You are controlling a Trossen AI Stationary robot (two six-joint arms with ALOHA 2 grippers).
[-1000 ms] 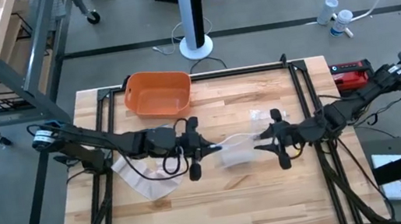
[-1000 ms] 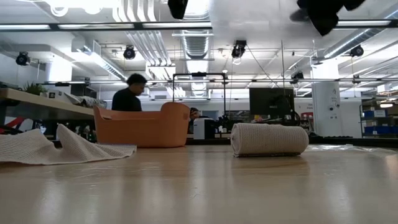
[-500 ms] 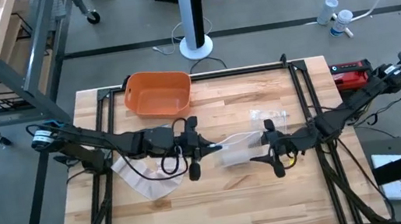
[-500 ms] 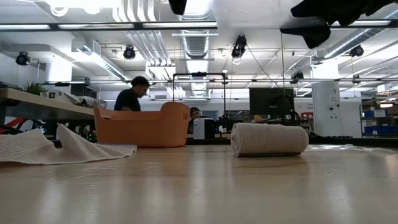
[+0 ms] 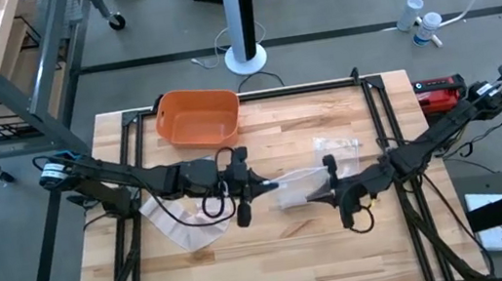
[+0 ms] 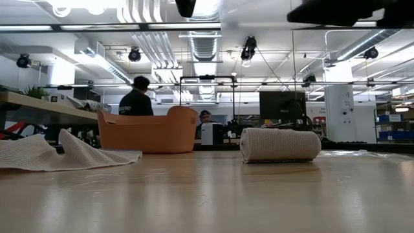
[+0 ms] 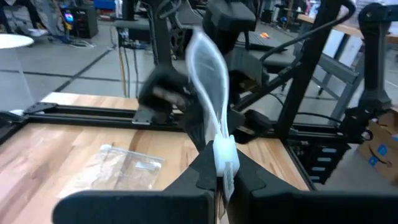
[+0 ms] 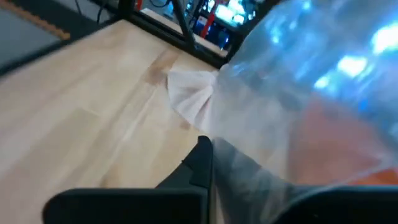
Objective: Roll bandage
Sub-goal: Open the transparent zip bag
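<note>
Right end effector [image 5: 324, 185] has swung in toward the table centre since a second ago and now sits against the clear plastic bag [image 5: 299, 191]; left end effector [image 5: 260, 187] hasn't shifted; its fingers are pressed together on the bag's sealed edge [image 7: 224, 157], holding it up off the tabletop [image 5: 277, 255]; in the right wrist view one dark finger [image 8: 200, 163] lies against the plastic film, so we read the right as pinched on the bag, though the second finger is hidden behind the film; rolled bandage [image 6: 280, 144] lies on the tabletop on its side, well below both arms in the low view; we can't tell from above whether it's under the bag or beside it; loose unrolled bandage [image 5: 176, 224] lies flat under the left arm, near the tabletop's left edge; orange bin [image 5: 197, 118] at the back; small flat packet [image 5: 335, 144] just behind the bag; our read: we're on a bagging or unbagging step, not rolling; next move calls for both ends pulling the bag mouth apart without tearing it or losing the pinch.
</note>
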